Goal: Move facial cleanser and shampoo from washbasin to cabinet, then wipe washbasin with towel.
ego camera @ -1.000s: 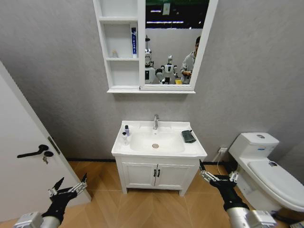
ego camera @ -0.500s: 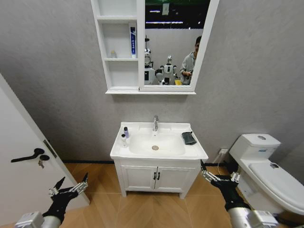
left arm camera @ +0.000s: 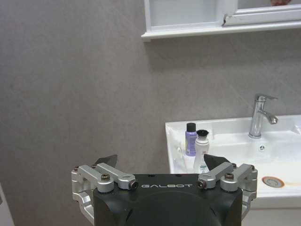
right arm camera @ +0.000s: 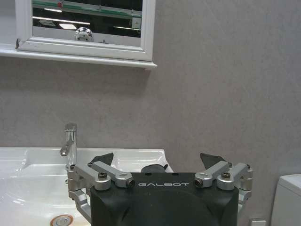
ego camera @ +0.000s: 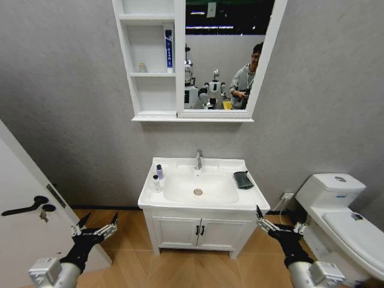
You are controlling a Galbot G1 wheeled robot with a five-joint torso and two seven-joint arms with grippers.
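The white washbasin [ego camera: 225, 199] with its chrome faucet [ego camera: 198, 159] stands ahead against the grey wall. Two small bottles sit on its left rim: a purple one with a black cap [ego camera: 159, 172] [left arm camera: 191, 140] and a white one with a black cap [ego camera: 156, 183] [left arm camera: 202, 151]. I cannot tell which is the facial cleanser and which the shampoo. The dark folded towel [ego camera: 243, 179] [right arm camera: 153, 168] lies on the right rim. The white cabinet [ego camera: 152, 90] with its mirror hangs above. My left gripper [ego camera: 96, 230] [left arm camera: 162, 161] and right gripper [ego camera: 278, 228] [right arm camera: 157, 159] are open, low and short of the vanity.
A white door with a black handle [ego camera: 23, 207] stands close on the left. The toilet [ego camera: 333, 192] is at the right. The two-door vanity [ego camera: 198, 231] is below the basin. A blue tube [ego camera: 168, 49] stands on a cabinet shelf. Wooden floor lies between me and the vanity.
The whole head view has shifted: the camera has moved nearer the washbasin and slightly right. Bottles and towel lie as before. Both grippers stay low and open.
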